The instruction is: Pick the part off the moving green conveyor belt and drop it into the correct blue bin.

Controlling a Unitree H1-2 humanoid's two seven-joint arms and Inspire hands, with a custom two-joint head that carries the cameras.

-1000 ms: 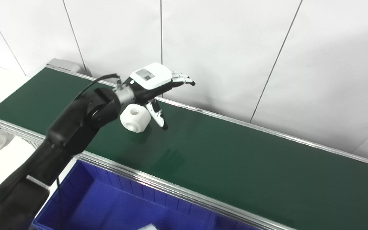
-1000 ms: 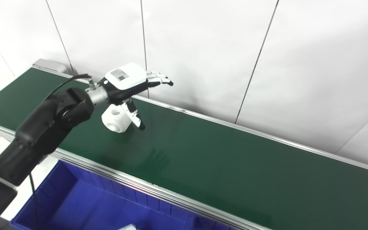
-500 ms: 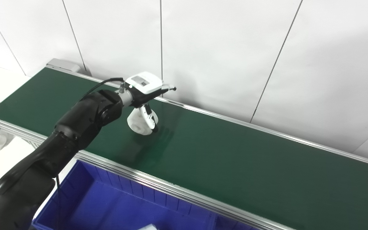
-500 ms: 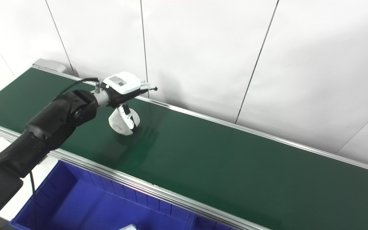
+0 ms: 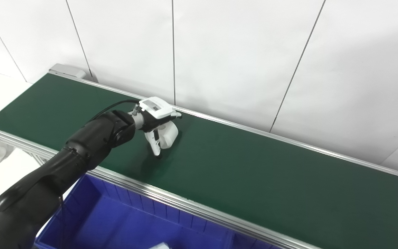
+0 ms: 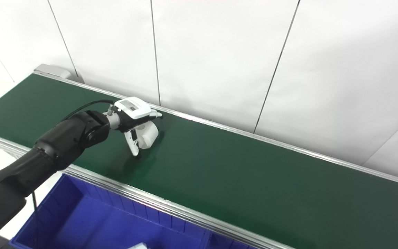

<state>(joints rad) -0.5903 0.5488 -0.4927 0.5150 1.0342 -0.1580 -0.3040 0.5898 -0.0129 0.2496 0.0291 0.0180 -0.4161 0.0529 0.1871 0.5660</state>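
A green conveyor belt (image 5: 254, 173) runs diagonally before a white panelled wall (image 5: 237, 52). The left robot hand (image 5: 157, 119) curls around the white part (image 5: 169, 134) near the belt's far edge; two blue bins sit below the near edge.

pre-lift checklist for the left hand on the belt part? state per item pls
1. Left hand over the white part: ok, palm above, thumb down its near side.
2. Grasp fully closed on the part: cannot tell, the far-side fingers are hidden.
3. Part lifted off the green belt: not ok, it looks to rest on the belt.
4. Path toward the blue bins: ok, nothing else shows on the belt between.
5. Correct bin for this part: cannot tell, the two bins are only partly in view.
6. Right hand: not in view.
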